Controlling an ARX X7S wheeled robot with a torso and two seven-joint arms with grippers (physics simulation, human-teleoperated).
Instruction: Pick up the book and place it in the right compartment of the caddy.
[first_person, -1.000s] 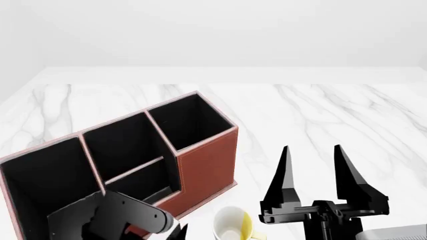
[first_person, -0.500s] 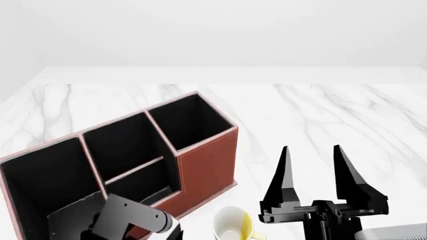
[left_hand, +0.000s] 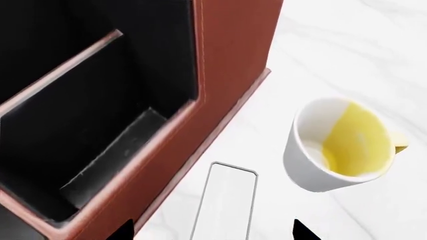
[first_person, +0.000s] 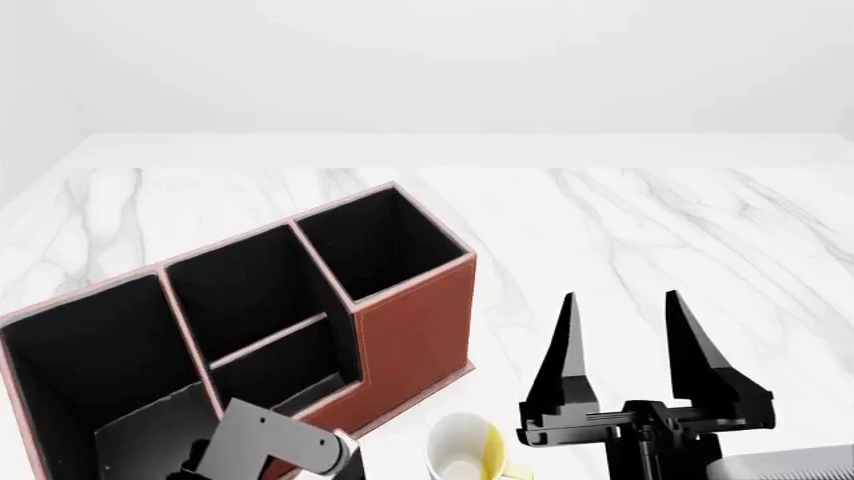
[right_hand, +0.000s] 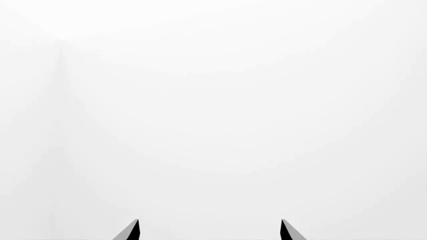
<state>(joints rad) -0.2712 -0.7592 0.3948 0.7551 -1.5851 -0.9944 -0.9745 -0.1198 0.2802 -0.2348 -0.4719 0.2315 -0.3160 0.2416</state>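
The book (left_hand: 224, 199) shows in the left wrist view as a thin white slab with a fine dark outline, on the marble between the caddy's base and the mug. My left gripper (left_hand: 213, 232) is open, one black fingertip on each side of the book and apart from it. The reddish-brown caddy (first_person: 416, 330) stands at the left of the head view; its right compartment (first_person: 380, 240) is the tall black-lined end bin. My right gripper (first_person: 622, 298) is open and holds nothing, its fingers pointing away over bare marble.
A white mug with a yellow inside (left_hand: 341, 145) stands close beside the book, on the side away from the caddy wall (left_hand: 230, 60). My left forearm (first_person: 267, 440) covers the caddy's near corner in the head view. The right wrist view shows only white wall.
My left arm has sunk toward the bottom edge of the head view, and its fingertip still shows there. The right arm, caddy and mug have not moved.
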